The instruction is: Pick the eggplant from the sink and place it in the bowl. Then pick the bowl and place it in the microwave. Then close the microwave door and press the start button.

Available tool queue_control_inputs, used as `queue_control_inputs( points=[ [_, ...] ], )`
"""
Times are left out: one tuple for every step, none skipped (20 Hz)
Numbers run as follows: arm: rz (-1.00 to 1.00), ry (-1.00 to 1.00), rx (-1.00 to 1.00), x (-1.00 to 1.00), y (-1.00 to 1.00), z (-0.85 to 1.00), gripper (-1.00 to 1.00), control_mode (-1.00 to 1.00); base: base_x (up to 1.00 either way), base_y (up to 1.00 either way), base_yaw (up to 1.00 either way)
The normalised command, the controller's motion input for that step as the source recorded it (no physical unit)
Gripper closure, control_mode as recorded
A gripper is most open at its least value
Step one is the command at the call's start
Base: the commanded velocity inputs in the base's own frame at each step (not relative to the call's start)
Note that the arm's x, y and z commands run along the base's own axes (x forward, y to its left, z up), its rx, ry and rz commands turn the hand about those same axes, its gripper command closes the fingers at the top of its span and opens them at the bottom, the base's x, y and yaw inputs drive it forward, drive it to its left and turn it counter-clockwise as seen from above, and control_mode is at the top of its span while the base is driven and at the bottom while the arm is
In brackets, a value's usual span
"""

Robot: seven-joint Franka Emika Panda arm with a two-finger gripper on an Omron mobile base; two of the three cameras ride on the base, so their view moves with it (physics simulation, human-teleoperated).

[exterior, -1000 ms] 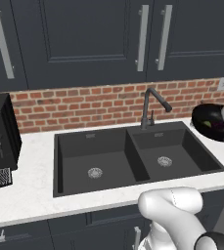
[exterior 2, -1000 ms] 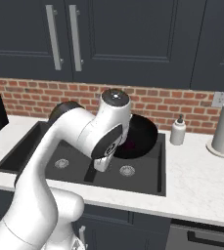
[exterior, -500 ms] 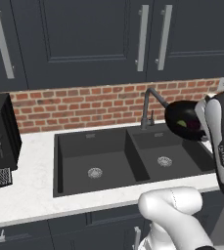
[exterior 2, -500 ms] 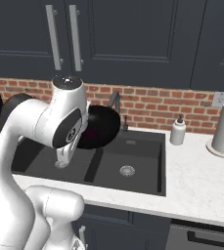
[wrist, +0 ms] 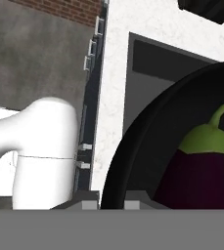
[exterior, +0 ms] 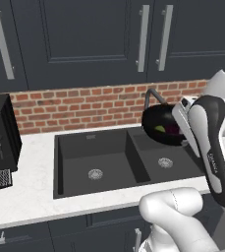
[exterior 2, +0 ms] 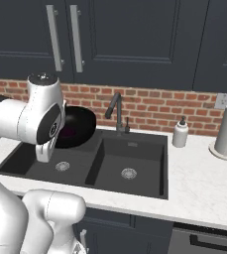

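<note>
A dark-cupboarded kitchen with a red brick backsplash (exterior: 79,106) runs behind a pale speckled surface (exterior: 30,192) into which the sink (exterior: 119,160) is set, its tap (exterior 2: 116,111) standing at the far edge.

What has changed is the bowl's place. A second ago the bowl sat far to the right of the left base view, near the edge of the frame; half a second ago it had swung level with the tap; now the bowl (exterior: 164,124) hangs in the air over the right basin, just in front of the tap, tipped so that its inside faces the camera. In the right base view the bowl (exterior 2: 78,126) has likewise travelled leftward, from over the right basin to above the left basin as seen from there. Both basins are bare apart from their drains.

The eggplant (wrist: 201,168) lies inside the bowl, its green cap up, seen close in the hand view; a purple and green patch marks the eggplant (exterior: 165,129) from the base as well.

The fingers (wrist: 90,205) pinch the bowl's rim, narrowly parted around it.

By my reading, the first part is done and the carry toward the microwave is under way. The steep tilt looks risky: the eggplant could slide out before arrival.
</note>
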Motion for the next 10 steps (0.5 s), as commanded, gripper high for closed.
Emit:
queue_control_inputs(
  points=[
    [0.07,0.02,0.00,0.00,0.46,0.00,1.00,-1.00,0.00,0.00,0.00],
    [0.04,0.00,0.00,0.00,0.24,0.00,1.00,-1.00,0.00,0.00,0.00],
    [0.01,0.00,0.00,0.00,0.19,0.00,1.00,-1.00,0.00,0.00,0.00],
    [0.00,0.00,0.00,0.00,0.21,0.00,1.00,-1.00,0.00,0.00,0.00],
    [0.00,0.00,0.00,0.00,0.19,0.00,1.00,-1.00,0.00,0.00,0.00],
    [0.00,0.00,0.00,0.00,0.09,0.00,1.00,-1.00,0.00,0.00,0.00],
    [0.00,0.00,0.02,0.00,0.11,0.00,1.00,-1.00,0.00,0.00,0.00],
    [0.00,0.00,0.01,0.00,0.11,0.00,1.00,-1.00,0.00,0.00,0.00],
    [0.00,-0.03,0.00,0.00,0.14,0.00,1.00,-1.00,0.00,0.00,0.00],
    [0.00,-0.04,0.00,-0.06,0.20,0.00,1.00,-1.00,0.00,0.00,0.00]
  ],
)
